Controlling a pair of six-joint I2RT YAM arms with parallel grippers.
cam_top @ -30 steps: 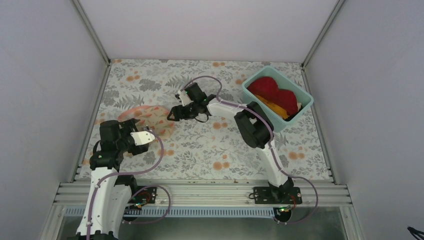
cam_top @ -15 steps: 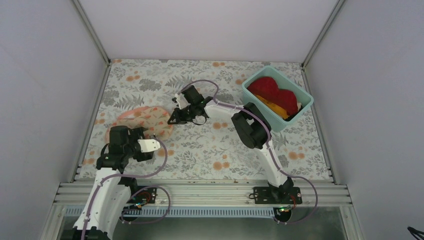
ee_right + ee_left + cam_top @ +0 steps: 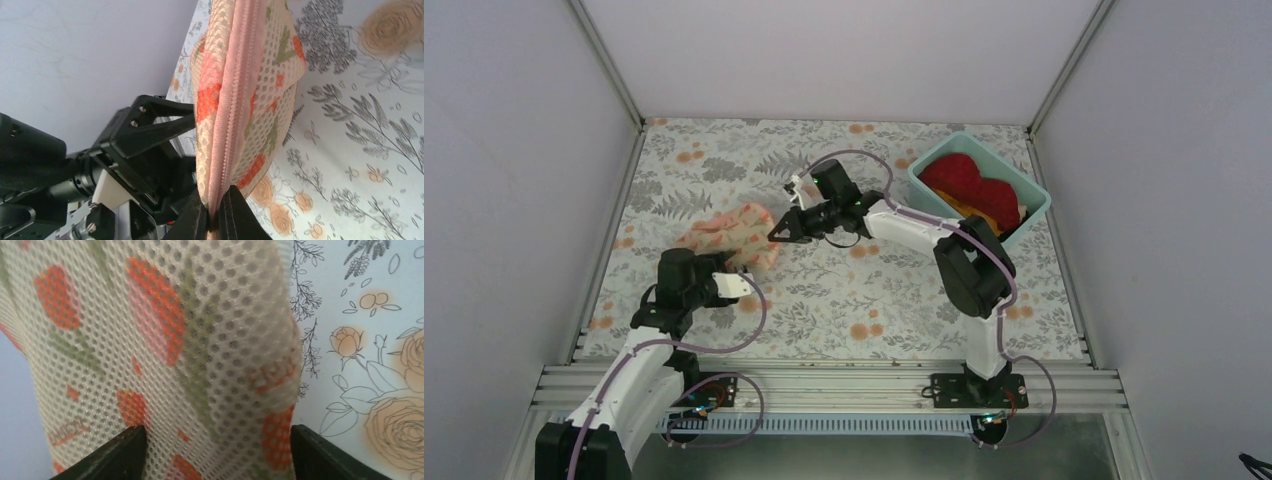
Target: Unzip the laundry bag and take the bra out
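1. Laundry bag (image 3: 729, 232) was bunched up on edge over the floral bench (image 3: 874, 290), well left of the teal tub (image 3: 980, 195).
2. Left gripper (image 3: 218, 432): jaws clamped across the bag's mesh, at the end farther from the tub.
3. Right gripper (image 3: 216, 210): jaws pinched tight on the bag's pink zipper edge, on the tub side.
4. Tub contained red cloth (image 3: 969, 180) and orange cloth (image 3: 984, 218).

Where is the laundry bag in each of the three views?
Top external: laundry bag left of centre.
Left wrist: laundry bag fills left and centre, mesh close up.
Right wrist: laundry bag upper centre, edge-on, pink edge seam towards camera.
Shared landmark: the floral table cover, beside it in all three.
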